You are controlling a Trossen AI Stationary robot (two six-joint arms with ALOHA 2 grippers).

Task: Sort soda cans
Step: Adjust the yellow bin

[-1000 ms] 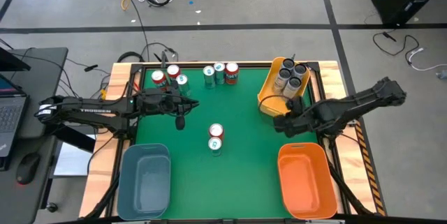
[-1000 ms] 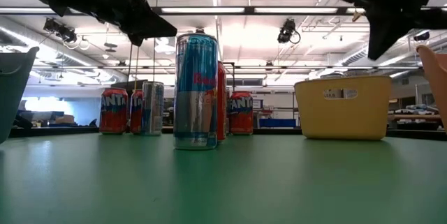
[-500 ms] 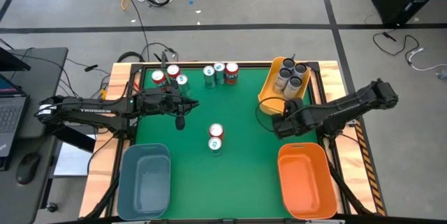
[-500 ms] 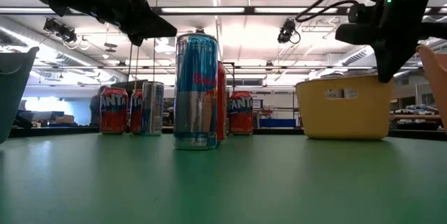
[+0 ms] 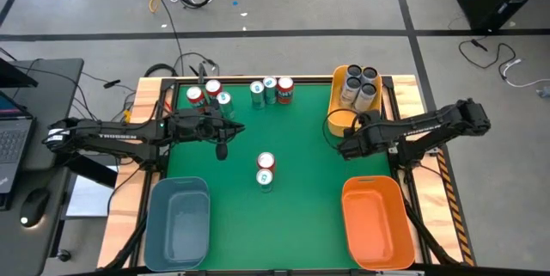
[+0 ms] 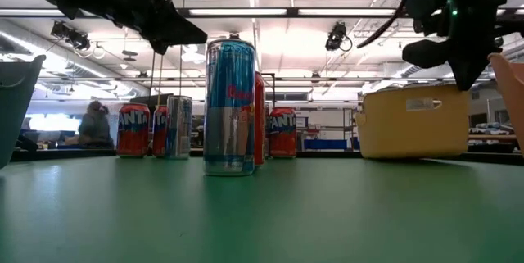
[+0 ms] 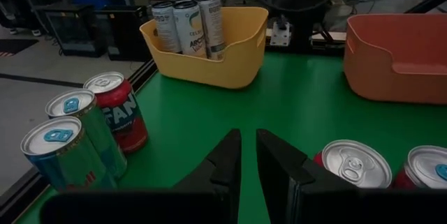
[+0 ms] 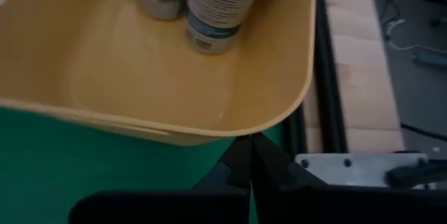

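Note:
Several red and teal soda cans (image 5: 223, 97) stand along the far edge. A red can (image 5: 265, 162) and a teal can (image 5: 265, 178) stand together mid-table. White cans (image 5: 359, 87) stand in the far end of the yellow bin (image 5: 342, 108). My right gripper (image 5: 341, 146) is shut at the bin's near end, also seen in the right wrist view (image 8: 249, 144). My left gripper (image 7: 248, 147) hovers over the table's left half with only a narrow gap between its fingers and nothing in it. My right gripper meets the yellow bin at its near end's rim (image 8: 234, 132), close to a corner. The shut fingers slant down from the near right, and their tips end under the rim's lip, which hides the exact contact. In the low view the bin (image 6: 413, 124) sits slightly tilted.
A blue bin (image 5: 178, 224) stands at the near left and an orange bin (image 5: 378, 224) at the near right, close below my right arm. Bare green table lies around the two middle cans. A person shows in the room beyond the table (image 6: 94, 124).
My right gripper has gone toward the far edge and slightly right, turning as it went. The yellow bin has swung from slanting to nearly in line with the right edge, shifted toward the far edge, and now sits slightly tilted.

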